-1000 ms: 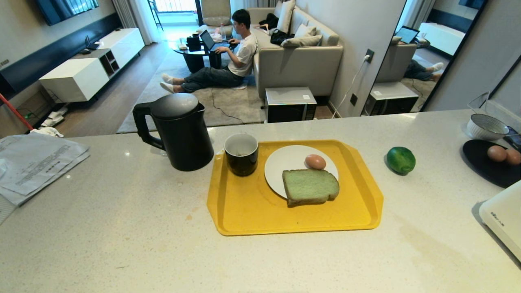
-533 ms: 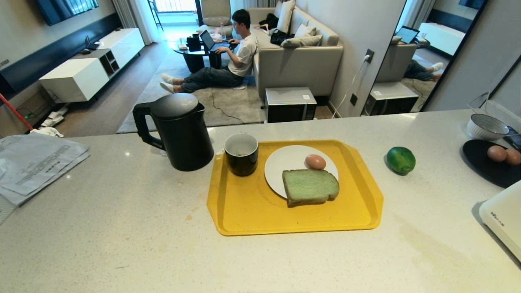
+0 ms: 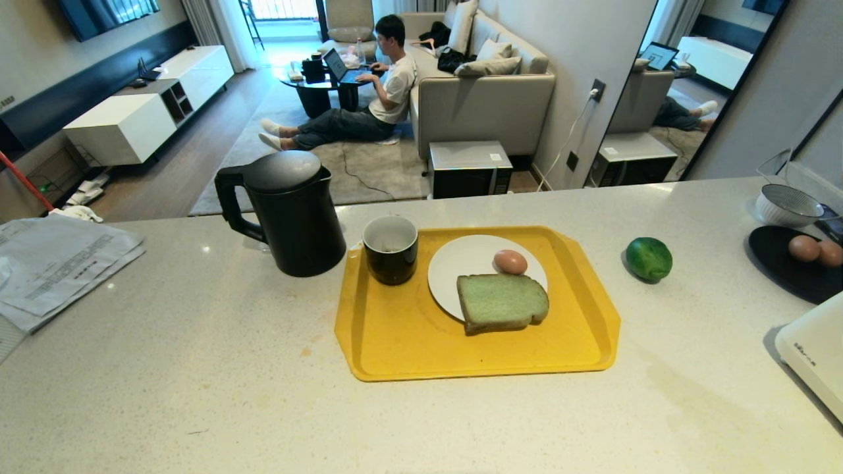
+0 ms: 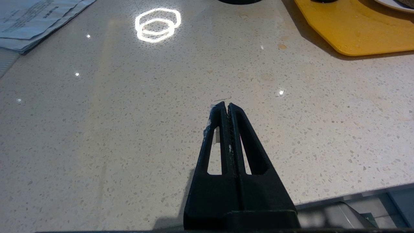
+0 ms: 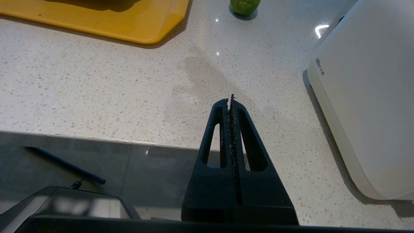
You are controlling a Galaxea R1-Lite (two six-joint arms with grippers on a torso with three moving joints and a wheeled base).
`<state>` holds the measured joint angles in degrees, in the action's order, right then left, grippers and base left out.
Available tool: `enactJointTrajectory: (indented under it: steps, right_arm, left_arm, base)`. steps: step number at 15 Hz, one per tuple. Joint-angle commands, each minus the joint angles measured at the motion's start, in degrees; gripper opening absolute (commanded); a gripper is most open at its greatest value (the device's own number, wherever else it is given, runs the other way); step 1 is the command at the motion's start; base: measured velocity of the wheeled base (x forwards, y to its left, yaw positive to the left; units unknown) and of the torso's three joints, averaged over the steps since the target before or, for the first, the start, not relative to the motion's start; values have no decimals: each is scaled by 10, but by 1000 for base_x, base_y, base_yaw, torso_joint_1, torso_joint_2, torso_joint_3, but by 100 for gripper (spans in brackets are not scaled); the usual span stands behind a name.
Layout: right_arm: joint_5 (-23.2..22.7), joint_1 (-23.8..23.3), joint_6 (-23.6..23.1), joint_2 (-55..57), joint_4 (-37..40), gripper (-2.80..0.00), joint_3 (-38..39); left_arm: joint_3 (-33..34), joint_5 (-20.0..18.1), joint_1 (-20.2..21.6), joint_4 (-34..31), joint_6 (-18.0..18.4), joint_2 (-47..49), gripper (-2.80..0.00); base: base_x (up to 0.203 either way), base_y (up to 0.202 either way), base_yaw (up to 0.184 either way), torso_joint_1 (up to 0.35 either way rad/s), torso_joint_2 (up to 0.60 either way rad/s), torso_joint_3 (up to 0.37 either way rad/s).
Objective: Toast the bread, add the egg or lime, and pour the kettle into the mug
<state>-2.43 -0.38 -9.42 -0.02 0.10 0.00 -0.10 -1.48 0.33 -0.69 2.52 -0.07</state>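
Left tool (image 4: 225, 108) closed; plate (image 3: 461, 263) holds bread (image 3: 502, 301), egg (image 3: 510, 261).

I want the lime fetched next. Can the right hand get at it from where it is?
Probably yes: the right hand, shut and empty, sits at the counter's near edge, with bare counter between it and the lime.
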Motion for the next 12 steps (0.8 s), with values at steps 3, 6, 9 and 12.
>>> enactJointTrajectory:
  steps: [3, 6, 9, 12]
  right_arm:
    - [0, 0, 33, -1, 3, -280, 1]
    - [0, -1, 34, -1, 3, -280, 1]
    - [0, 0, 34, -1, 3, -280, 1]
    - [0, -1, 34, -1, 2, -280, 1]
  left_arm:
    - [0, 0, 0, 0, 0, 0, -280]
    - [0, 0, 0, 0, 0, 0, -280]
    - [0, 0, 1, 0, 0, 1, -280]
    - [0, 0, 1, 0, 0, 0, -280]
  base:
    - [0, 0, 0, 0, 0, 0]
    - [0, 0, 0, 0, 0, 0]
    - [0, 0, 0, 0, 0, 0]
    - [0, 0, 0, 0, 0, 0]
